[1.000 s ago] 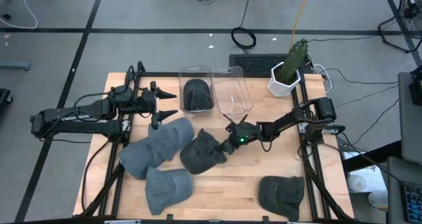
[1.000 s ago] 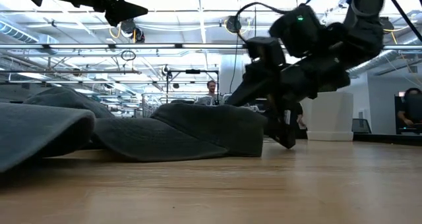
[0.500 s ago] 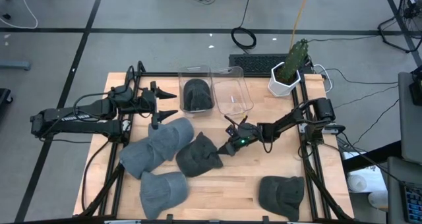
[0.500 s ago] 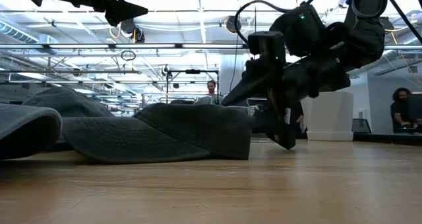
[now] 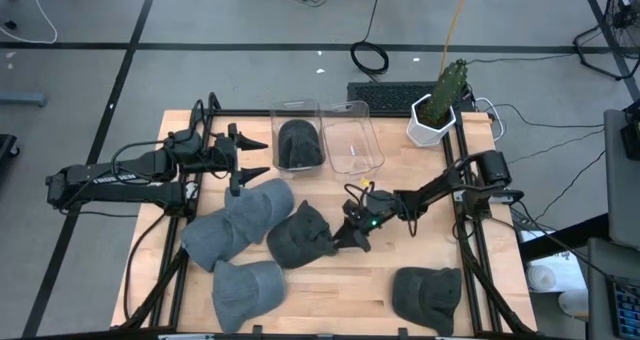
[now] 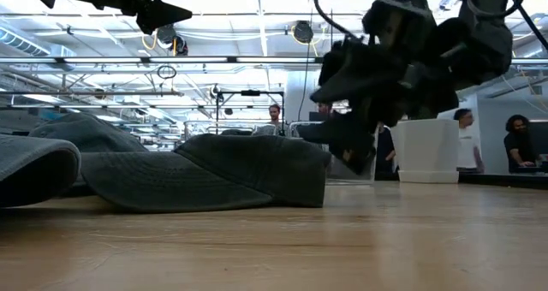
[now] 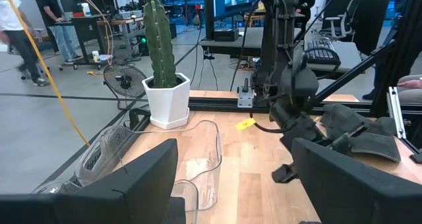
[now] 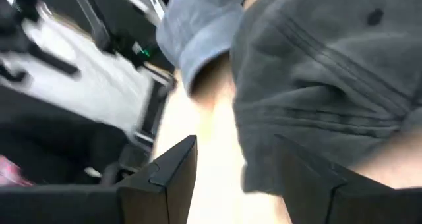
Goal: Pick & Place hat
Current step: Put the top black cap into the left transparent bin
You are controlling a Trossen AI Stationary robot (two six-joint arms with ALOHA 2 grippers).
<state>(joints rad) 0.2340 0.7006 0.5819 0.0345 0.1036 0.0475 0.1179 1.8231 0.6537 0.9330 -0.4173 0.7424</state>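
the right gripper (image 5: 350, 237) is found beside the dark hat (image 5: 302, 235) in the middle of the table (image 5: 380, 280), at the hat's 3 o'clock edge, and its fingers (image 8: 173, 174) are seen apart with nothing clamped between them; the hat's crown lies just ahead of the tips in the right wrist view. compared with a second ago, the right gripper has been shifted toward 6 o'clock and has been lifted off the wood, as shown in the low view, where it now hangs above the table rather than touching down. the dark hat has been slid a little toward 9 o'clock since the earliest frame and now rests flat, touching the grey hat (image 5: 240, 218) at its 9 o'clock side. another grey hat (image 5: 246, 290) is laid at 7 o'clock of it and has been moved slightly too, and a further dark hat (image 5: 427, 293) sits near the table's 5 o'clock corner, unchanged. one hat is already held inside the clear bin (image 5: 298, 140) at 12 o'clock. the left gripper (image 5: 252, 156) is kept at the 10 o'clock side, fingers spread, unmoved.
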